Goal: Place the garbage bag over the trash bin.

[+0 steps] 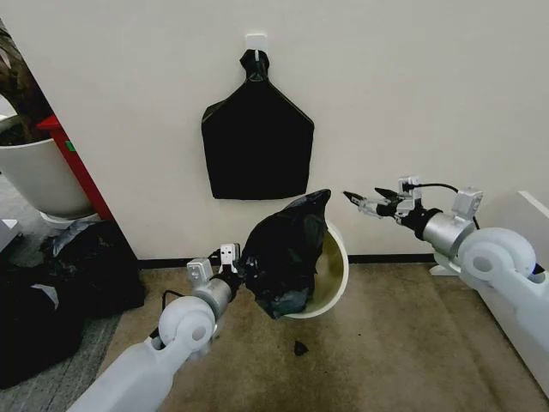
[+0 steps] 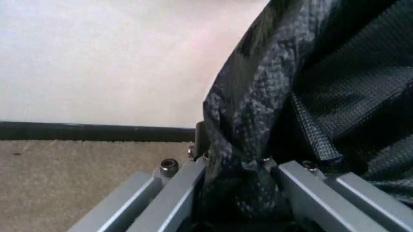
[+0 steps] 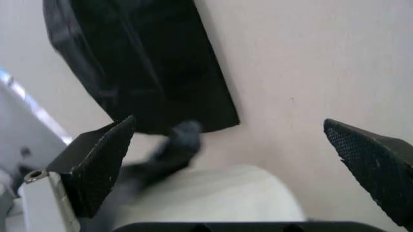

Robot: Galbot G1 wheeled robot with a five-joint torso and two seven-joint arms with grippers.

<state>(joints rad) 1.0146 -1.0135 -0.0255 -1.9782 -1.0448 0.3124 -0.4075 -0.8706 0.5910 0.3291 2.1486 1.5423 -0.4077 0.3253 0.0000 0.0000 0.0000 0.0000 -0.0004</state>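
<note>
The garbage bag is a glossy, wrinkled black bundle draped across the left part of the trash bin, a small white bucket standing on the carpet by the wall. The bin's yellowish inside shows to the right of the bag. My left gripper is at the bag's left edge, shut on a fold of film; the left wrist view shows the bag pinched between the fingers. My right gripper hovers open above and to the right of the bin, holding nothing. In the right wrist view the bin's rim and the bag's tip lie beyond its spread fingers.
A flat black bag hangs from a wall hook above the bin. At the left stand a white planter pot, a red frame and bulky black sacks. A small black scrap lies on the carpet. White furniture stands at the right.
</note>
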